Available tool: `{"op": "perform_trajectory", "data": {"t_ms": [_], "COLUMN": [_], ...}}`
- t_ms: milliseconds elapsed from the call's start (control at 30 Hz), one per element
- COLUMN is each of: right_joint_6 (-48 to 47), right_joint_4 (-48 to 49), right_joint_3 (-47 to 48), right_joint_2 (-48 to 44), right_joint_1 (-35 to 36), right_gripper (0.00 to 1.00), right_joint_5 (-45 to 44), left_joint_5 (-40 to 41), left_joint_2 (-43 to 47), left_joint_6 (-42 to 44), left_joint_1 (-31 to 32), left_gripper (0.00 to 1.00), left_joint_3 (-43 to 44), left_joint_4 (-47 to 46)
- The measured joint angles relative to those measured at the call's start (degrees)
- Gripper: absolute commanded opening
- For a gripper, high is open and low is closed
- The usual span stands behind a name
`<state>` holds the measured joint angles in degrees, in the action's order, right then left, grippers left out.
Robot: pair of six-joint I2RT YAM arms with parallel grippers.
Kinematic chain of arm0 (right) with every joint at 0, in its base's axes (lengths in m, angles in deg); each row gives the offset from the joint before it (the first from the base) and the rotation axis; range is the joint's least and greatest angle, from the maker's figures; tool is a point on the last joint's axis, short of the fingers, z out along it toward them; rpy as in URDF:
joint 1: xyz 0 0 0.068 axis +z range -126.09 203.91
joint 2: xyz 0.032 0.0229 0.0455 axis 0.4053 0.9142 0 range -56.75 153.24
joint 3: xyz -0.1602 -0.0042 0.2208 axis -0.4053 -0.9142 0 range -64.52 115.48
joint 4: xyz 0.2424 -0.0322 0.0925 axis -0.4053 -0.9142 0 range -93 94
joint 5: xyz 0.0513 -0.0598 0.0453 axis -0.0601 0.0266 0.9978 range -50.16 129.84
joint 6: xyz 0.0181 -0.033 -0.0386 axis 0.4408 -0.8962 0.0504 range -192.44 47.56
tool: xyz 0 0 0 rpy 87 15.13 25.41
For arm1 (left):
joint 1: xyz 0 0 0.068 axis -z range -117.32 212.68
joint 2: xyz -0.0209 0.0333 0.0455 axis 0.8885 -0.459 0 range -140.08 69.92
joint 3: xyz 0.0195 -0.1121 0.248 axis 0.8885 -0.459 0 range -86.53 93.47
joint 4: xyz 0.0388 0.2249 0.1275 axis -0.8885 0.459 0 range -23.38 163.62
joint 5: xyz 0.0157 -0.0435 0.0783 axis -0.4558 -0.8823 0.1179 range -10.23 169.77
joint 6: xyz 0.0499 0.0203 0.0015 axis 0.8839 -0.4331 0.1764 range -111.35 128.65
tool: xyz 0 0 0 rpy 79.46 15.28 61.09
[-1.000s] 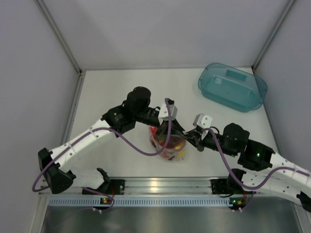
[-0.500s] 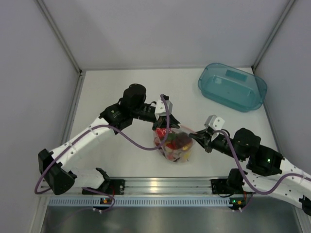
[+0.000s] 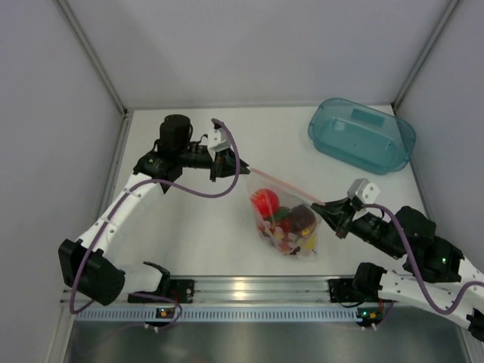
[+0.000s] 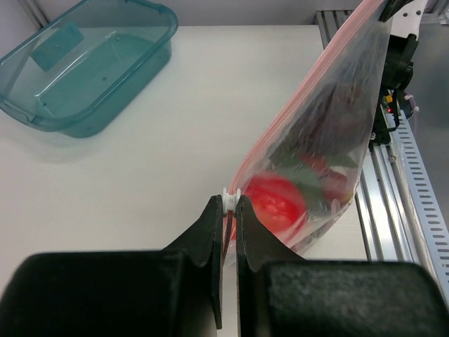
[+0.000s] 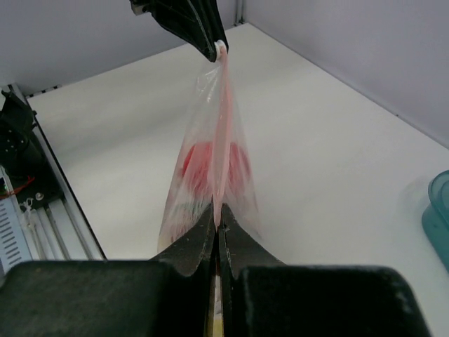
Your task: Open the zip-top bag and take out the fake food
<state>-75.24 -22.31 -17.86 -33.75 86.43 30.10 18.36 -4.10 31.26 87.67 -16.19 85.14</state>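
The zip-top bag (image 3: 283,223) hangs between my two grippers, its pink zip strip (image 3: 280,184) stretched taut. Through the clear plastic I see the fake food: a red apple (image 3: 263,203), dark grapes (image 3: 302,219) and a yellow lemon (image 3: 307,243). My left gripper (image 3: 240,168) is shut on the white slider (image 4: 232,196) at the strip's left end. My right gripper (image 3: 327,209) is shut on the strip's right end (image 5: 221,200). In the left wrist view the bag (image 4: 344,133) and apple (image 4: 277,200) hang just beyond my left gripper (image 4: 230,202). The right wrist view shows the bag (image 5: 210,165) edge-on above my right gripper (image 5: 218,219).
A teal translucent tub (image 3: 361,136) stands at the back right, also in the left wrist view (image 4: 84,63). The aluminium rail (image 3: 249,287) runs along the near table edge. White walls close the back and sides.
The grippers have pulled apart: the left one moved back and left with the slider, the right one moved right. The zip strip is now stretched long and the bag has shifted right.
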Motion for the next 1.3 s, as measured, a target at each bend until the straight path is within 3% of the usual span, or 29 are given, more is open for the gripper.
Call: {"op": "perform_trajectory", "data": {"t_ms": [200,633,667,733,767,800,867,1100,1300], "right_joint_6": [0.5,0.5,0.5,0.7,0.9,0.9,0.9,0.9,0.9], "right_joint_4": [-0.7,-1.2,-1.2,-1.2,-1.2,-1.2,-1.2,-1.2,-1.1], "right_joint_3": [0.9,1.0,1.0,1.0,1.0,1.0,1.0,1.0,1.0], "right_joint_2": [-1.6,-2.2,-2.3,-2.3,-2.1,-1.9,-1.6,-1.5,-1.2], "right_joint_1": [0.0,0.0,0.0,0.0,0.0,0.0,0.0,0.0,0.0], "right_gripper": [0.00,0.00,0.00,0.00,0.00,0.00,0.00,0.00,0.00], "right_joint_5": [-0.5,-0.6,-0.5,0.0,0.1,0.4,0.7,1.7,2.6], "left_joint_5": [-2.2,2.1,1.9,1.4,1.0,0.5,0.3,-0.6,8.2], "left_joint_2": [0.0,2.5,2.6,2.6,2.5,2.3,2.1,2.1,0.7], "left_joint_6": [-0.3,0.1,0.0,0.0,0.0,0.0,-0.8,-3.0,-3.0], "left_joint_1": [-2.9,-3.5,-3.5,-3.5,-3.6,-3.7,-4.1,-3.5,9.4], "left_gripper": [0.00,0.00,0.02,0.16,0.39,0.53,0.71,0.75,0.70], "left_joint_3": [0.0,-0.2,-0.2,-0.2,-0.2,-0.1,0.2,3.9,7.3], "left_joint_4": [0.1,2.8,2.8,2.8,3.0,3.0,3.1,3.1,2.8]}}
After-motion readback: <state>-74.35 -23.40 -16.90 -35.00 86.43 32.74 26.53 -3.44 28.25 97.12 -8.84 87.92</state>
